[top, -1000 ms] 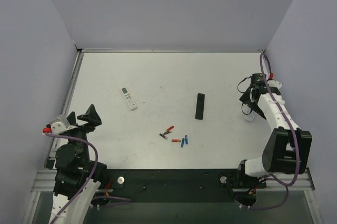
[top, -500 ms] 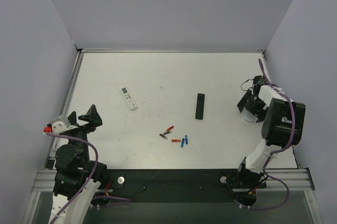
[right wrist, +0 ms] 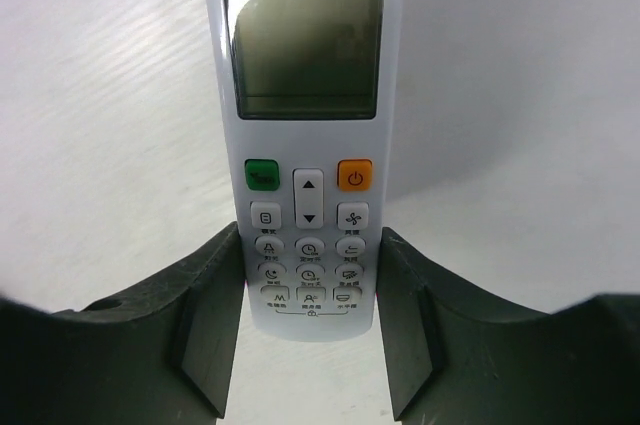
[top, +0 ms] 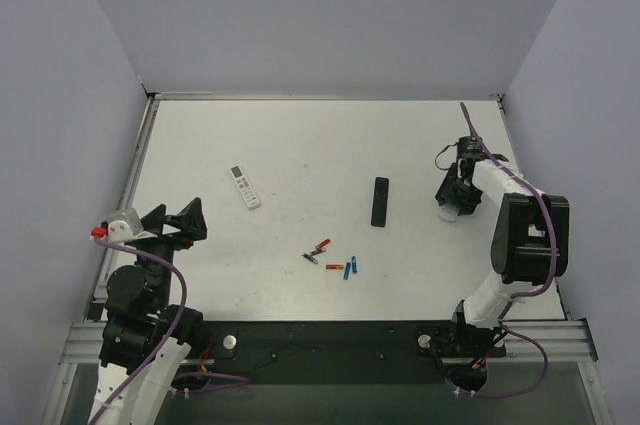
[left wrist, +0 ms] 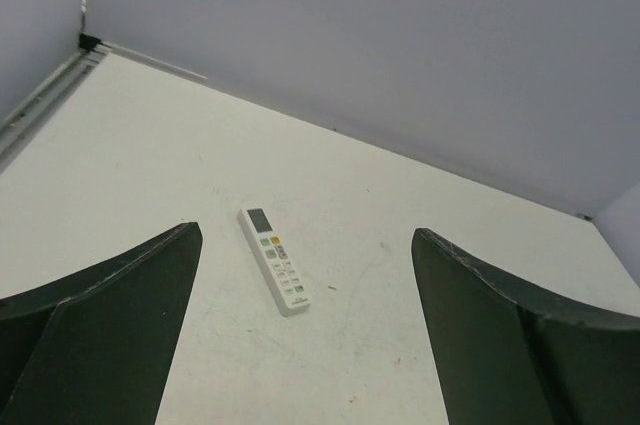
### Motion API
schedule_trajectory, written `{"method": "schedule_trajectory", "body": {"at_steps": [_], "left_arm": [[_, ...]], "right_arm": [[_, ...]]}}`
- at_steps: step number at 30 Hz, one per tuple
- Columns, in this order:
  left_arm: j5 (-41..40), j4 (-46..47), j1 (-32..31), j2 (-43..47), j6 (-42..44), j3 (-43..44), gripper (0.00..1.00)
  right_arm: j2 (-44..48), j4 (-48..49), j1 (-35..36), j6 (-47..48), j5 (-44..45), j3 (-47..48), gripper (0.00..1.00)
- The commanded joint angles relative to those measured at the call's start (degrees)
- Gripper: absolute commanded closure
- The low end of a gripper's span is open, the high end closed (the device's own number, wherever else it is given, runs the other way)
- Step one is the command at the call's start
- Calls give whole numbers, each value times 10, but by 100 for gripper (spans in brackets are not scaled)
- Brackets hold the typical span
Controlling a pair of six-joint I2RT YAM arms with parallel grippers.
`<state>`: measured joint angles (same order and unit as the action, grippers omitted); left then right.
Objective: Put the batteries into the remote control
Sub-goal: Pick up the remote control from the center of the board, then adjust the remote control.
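Note:
The remote control (right wrist: 305,65), white with a grey screen and green and orange buttons, lies face up between the fingers of my right gripper (right wrist: 310,245). Both fingers press on its long sides near the button end, so the gripper is shut on it. From above, that gripper (top: 453,197) is at the table's right side, with a bit of the white remote control (top: 451,213) showing under it. Two blue batteries (top: 351,267) lie side by side on the table near the front middle. My left gripper (top: 176,224) hangs wide open at the left, holding nothing.
A second white remote (top: 245,186) lies at the left middle, ahead of the left gripper (left wrist: 305,235) as the white remote (left wrist: 274,274). A black remote (top: 380,201) lies right of centre. Two red cells (top: 328,254) and a dark grey cell (top: 311,258) lie beside the batteries.
My right gripper has closed from wide open onto the remote control and shifted left and down. The left arm has turned a little to the right.

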<state>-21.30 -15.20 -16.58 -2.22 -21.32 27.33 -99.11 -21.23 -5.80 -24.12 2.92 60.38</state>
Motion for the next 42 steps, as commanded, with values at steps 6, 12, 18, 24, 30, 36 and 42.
{"method": "schedule_trajectory", "body": {"at_steps": [6,12,18,24,30,36,42], "left_arm": [[258,52,-3,-172,-109,21,3],[395,168,-6,-285,-176,13,3],[442,334,-31,-340,-252,-12,3],[451,498,-73,-385,-303,-48,2],[451,558,-119,-406,-303,-54,2],[439,579,-126,-405,-317,-63,3],[454,593,-130,-423,-354,-61,6]], "right_arm": [[168,94,159,-21,-156,-61,82],[272,265,270,-51,-277,-141,82],[332,424,375,-81,-367,-190,82],[330,600,447,-148,-462,-221,82],[307,710,492,-194,-498,-231,82],[288,730,516,-192,-533,-217,81],[268,752,534,-197,-555,-207,80]]}}
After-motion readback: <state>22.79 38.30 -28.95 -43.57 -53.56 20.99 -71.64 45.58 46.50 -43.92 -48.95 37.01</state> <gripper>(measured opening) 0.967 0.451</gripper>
